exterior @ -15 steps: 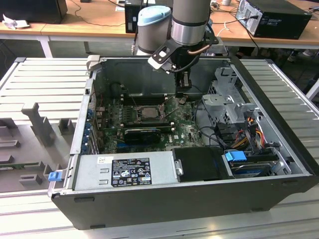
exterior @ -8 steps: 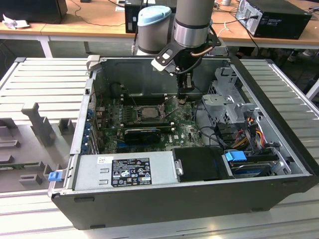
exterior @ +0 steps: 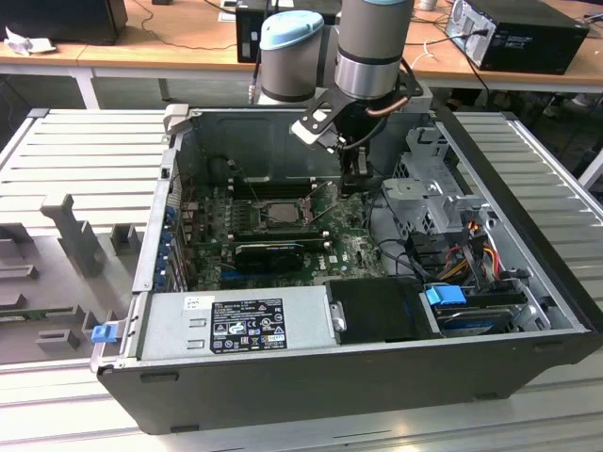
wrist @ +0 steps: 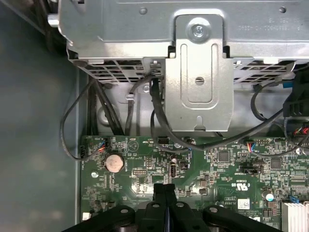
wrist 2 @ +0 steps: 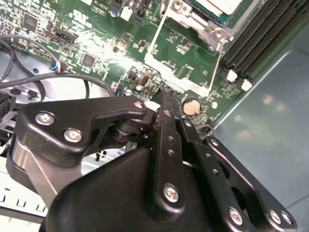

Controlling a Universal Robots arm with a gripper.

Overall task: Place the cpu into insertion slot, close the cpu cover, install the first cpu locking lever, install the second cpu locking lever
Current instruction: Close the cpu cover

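**A:** Over the slot point(wrist 2: 205, 25), where's the cpu point(wrist 2: 215, 4)?
**B:** Seated in it, pale top up. The cover point(wrist 2: 176, 70) is open, off the slot on the side facing the jaws.
**A:** And the jaws?
**B:** Pressed together with nothing between them, low over the board point(wrist 2: 96, 43) just past the cover's free edge. Touching it or not, I can't tell.
**A:** Any writing?
**B:** A black printed label point(exterior: 247, 325) on the power supply point(exterior: 174, 334), well away from the slot.
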